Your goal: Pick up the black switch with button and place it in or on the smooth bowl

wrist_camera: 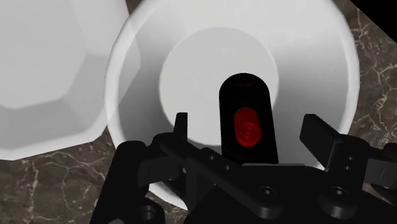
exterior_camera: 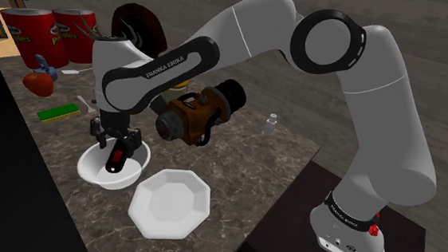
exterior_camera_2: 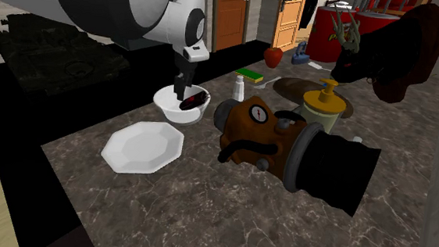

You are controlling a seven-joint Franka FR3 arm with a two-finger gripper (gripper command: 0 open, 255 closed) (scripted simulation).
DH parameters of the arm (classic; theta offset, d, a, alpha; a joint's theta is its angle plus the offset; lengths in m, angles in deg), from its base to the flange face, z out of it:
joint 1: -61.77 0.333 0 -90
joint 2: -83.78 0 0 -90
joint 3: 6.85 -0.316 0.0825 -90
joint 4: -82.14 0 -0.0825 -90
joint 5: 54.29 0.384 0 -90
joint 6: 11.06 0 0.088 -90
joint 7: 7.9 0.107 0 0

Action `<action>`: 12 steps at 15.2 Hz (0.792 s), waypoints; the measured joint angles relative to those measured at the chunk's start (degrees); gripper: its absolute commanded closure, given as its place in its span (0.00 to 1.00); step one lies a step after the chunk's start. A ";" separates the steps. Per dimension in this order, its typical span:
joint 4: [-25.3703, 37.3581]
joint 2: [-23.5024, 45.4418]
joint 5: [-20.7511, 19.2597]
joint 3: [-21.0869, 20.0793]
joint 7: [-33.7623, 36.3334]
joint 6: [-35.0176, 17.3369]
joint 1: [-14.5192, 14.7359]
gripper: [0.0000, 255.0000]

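The gripper (wrist_camera: 248,122) hangs over the bowl (wrist_camera: 318,57) with its fingers (wrist_camera: 181,133) spread wide. The switch (wrist_camera: 248,92) sits between them, inside the bowl, with a gap of white showing on both sides, so nothing grips it. It seems to rest on the bowl's floor with its red button up. From the shoulder view I cannot be sure whether it lies flat or leans against the wall.

The placing looks done, and what remains is the retreat. To do that well, keep the fingers as wide as they are and rise straight up out of the bowl. Any sideways drift could let a fingertip catch the switch's edge or nudge the rim. Swing away only once the tips are above the rim.

The bowl holds the switch and nothing else. Touching the bowl, or just beside it, is an eight-sided plate (wrist_camera: 44,76), bare. Well beyond the bowl stand two red cans (exterior_camera: 29,29), their contents hidden.
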 measured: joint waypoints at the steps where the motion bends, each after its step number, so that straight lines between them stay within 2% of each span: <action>1: 0.00 0.00 0.00 0.00 0.00 0.00 0.00 0.00; 6: 0.94 -3.63 1.19 -0.87 -0.61 4.42 -1.03 0.00; 12: 0.62 -4.20 1.38 -0.98 -0.76 4.75 -1.27 0.00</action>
